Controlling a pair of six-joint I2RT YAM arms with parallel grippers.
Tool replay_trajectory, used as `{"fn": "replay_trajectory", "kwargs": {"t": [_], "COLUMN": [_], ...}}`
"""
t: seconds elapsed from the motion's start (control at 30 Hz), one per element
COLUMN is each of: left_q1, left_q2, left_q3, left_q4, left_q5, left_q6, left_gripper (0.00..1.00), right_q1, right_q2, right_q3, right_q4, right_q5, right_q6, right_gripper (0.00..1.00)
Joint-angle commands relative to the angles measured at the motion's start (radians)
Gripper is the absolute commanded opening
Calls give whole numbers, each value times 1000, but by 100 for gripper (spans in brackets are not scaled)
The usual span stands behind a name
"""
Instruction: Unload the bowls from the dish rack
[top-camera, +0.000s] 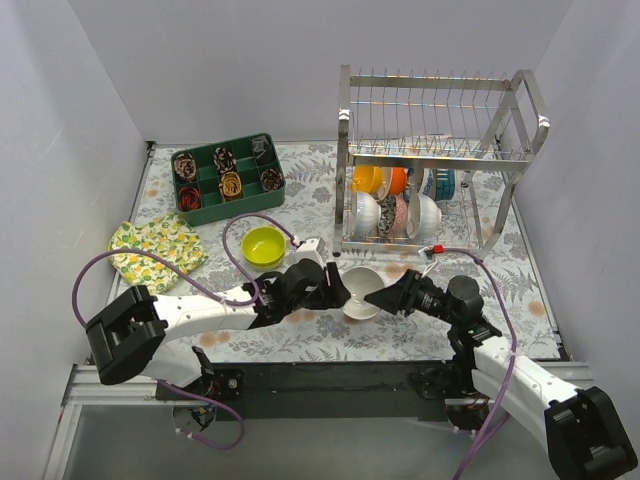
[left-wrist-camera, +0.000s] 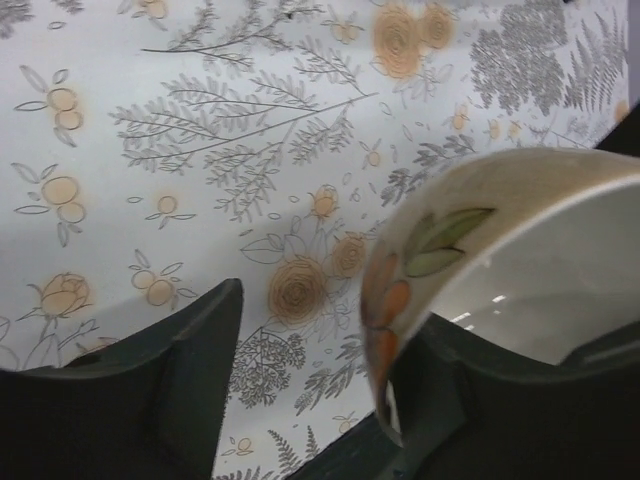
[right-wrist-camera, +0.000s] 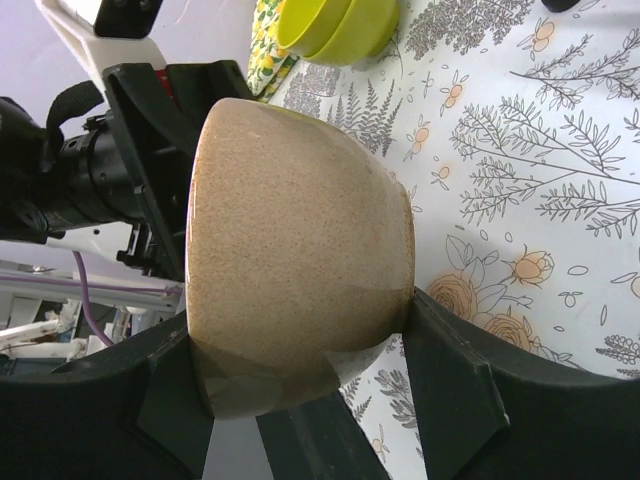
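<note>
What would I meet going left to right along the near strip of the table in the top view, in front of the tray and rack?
lemon-print cloth → lime-green bowl → left gripper → beige bowl → right gripper

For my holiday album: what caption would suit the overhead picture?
Before the rack, the right pincer grips a beige bowl while the left pincer sits open at its rim.

free: mat (top-camera: 530, 290) at near right | blocked: dish rack (top-camera: 345, 160) at back, lime-green bowl (top-camera: 263, 246) at left
</note>
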Motion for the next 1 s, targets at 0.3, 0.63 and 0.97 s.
{"fn": "replay_trajectory", "kwargs": {"t": [0.3, 0.63, 0.97], "left_q1": [-42, 49, 339], "left_q2": [-54, -129, -181], "left_q3": [54, 71, 39], "left_q4": [-102, -445, -578], "left_q5": [-144, -198, -83], "left_q6": [18, 53, 147], "left_gripper": [0, 0, 0], "right_q1": [13, 13, 13], "right_q2": [-22, -88, -136], "right_q3": [-84, -13, 84], "right_q4": [171, -49, -328], "right_q5": [2, 71, 211], "right_q6": [34, -107, -288], "right_gripper": [60, 94, 95]}}
